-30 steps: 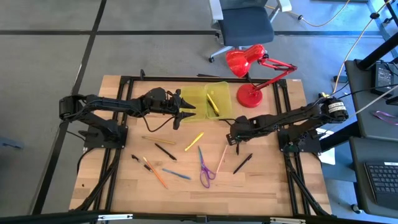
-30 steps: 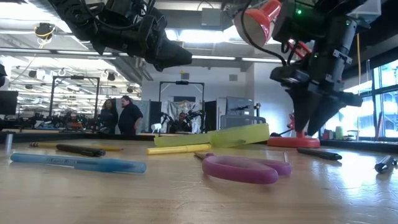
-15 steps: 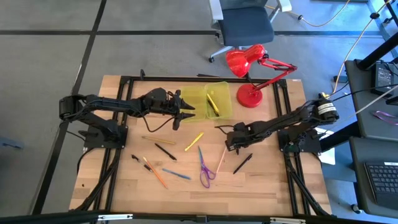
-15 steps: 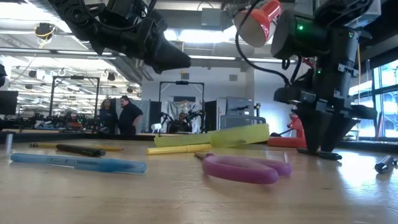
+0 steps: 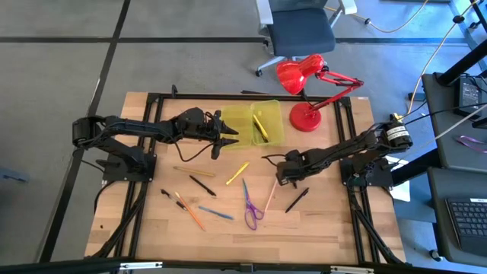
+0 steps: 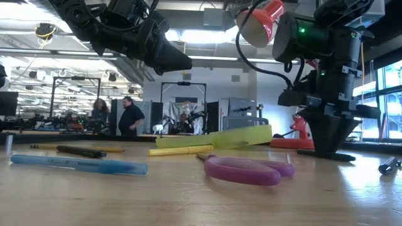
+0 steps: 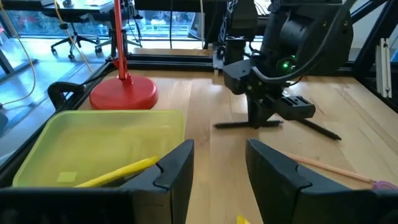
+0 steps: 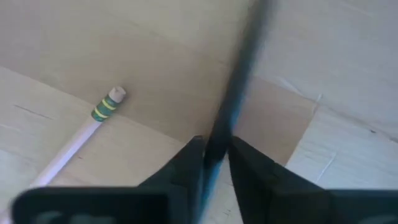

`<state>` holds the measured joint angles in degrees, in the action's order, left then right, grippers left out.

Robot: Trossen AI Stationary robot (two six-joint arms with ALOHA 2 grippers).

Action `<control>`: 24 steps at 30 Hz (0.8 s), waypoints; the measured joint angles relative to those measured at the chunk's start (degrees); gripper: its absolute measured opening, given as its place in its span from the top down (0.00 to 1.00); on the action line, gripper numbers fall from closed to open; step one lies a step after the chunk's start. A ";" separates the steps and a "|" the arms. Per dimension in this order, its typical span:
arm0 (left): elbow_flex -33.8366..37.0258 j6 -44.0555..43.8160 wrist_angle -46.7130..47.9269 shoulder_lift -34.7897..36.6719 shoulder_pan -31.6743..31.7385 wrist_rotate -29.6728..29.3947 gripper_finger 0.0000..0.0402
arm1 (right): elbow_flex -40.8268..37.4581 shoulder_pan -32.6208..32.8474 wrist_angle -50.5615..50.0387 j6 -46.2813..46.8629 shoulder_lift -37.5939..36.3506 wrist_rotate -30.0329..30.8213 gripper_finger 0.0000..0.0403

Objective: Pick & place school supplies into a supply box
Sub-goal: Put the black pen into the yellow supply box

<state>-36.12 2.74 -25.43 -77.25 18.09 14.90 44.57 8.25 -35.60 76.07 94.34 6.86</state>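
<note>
My right gripper (image 5: 283, 176) stands on the table right of centre, fingers pointing down and shut on a thin black pen (image 6: 342, 156). The pale pink pencil (image 8: 93, 118) lies next to it. My left gripper (image 5: 228, 138) is open and empty, raised by the near edge of the yellow-green supply box (image 5: 255, 123); it also shows in the left wrist view (image 7: 217, 168). The box lies open at the far middle and holds a yellow pen (image 7: 118, 173). The purple scissors (image 5: 251, 209), a yellow pen (image 5: 237, 173), a blue pen (image 5: 217, 213) and other pens lie flat on the table. My right gripper pinches the black pen's shaft (image 8: 225, 121) between its two fingers, partway along its length. The fingers come from above, pointing down, and lie across the pen. The pen lies level on the table (image 6: 308, 152).
The red desk lamp (image 5: 304, 114) stands at the far right, its base just right of the box. Another black pen (image 5: 297, 199) lies right of the pink pencil (image 5: 272, 194). An orange pencil (image 5: 190, 213) and a black pen (image 5: 202, 185) lie at the near left. People stand in the room behind.
My right gripper has gone down to the table and a little toward its left edge, and now stands on the black pen. The pen has stayed flat on the wood. My left arm has kept still.
</note>
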 joint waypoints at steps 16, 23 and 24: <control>0.00 0.00 0.00 0.01 0.00 -0.01 0.65 | -0.40 0.31 -1.09 -6.30 -3.47 0.69 0.89; 0.00 0.00 0.00 0.00 0.00 0.00 0.65 | -0.38 0.28 -1.39 -9.22 -6.76 0.74 0.90; 0.00 0.00 0.00 0.01 0.01 0.00 0.65 | -0.37 0.26 -1.11 -9.66 -7.12 0.47 0.90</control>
<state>-36.12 2.74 -25.43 -77.24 18.10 14.90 44.19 8.51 -36.70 66.41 87.22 7.34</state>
